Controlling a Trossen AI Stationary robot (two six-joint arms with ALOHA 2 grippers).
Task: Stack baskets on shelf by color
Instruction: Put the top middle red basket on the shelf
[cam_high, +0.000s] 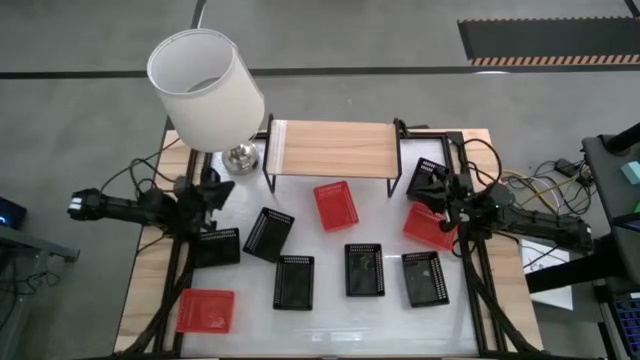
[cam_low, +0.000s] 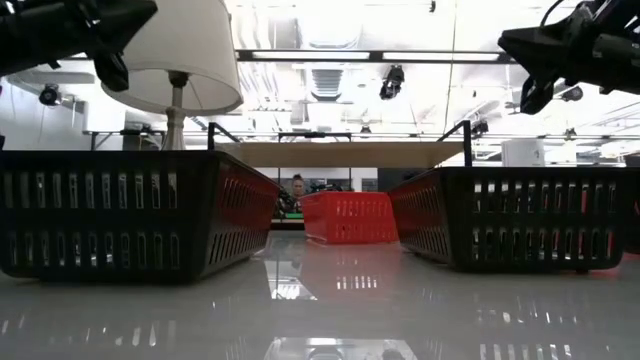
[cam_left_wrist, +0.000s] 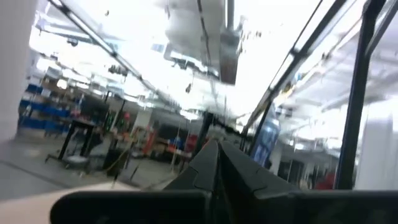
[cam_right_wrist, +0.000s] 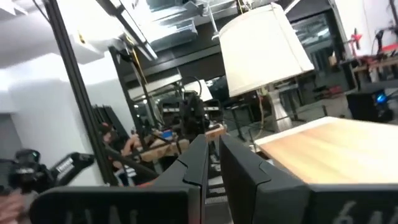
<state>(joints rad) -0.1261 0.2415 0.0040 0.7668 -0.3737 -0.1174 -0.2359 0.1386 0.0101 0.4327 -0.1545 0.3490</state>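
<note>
The shelf (cam_high: 330, 146) stands at the table's far edge with nothing on its plank; it also shows in the low view (cam_low: 340, 152). Three red baskets lie flat on the table: one (cam_high: 335, 205) in front of the shelf, one (cam_high: 428, 226) on the right, one (cam_high: 205, 310) at the near left. Several black baskets (cam_high: 294, 282) sit across the middle and near part. My left gripper (cam_high: 222, 190), shut, hovers raised left of the shelf (cam_left_wrist: 217, 168). My right gripper (cam_high: 432, 192), shut, hovers above a black basket (cam_high: 428, 172) right of the shelf (cam_right_wrist: 212, 162).
A lamp with a white shade (cam_high: 205, 75) stands on the far left corner, beside the shelf and close to my left arm. Black frame rails (cam_high: 480, 290) run along both table sides. Bare glossy table (cam_high: 340, 330) lies along the near edge.
</note>
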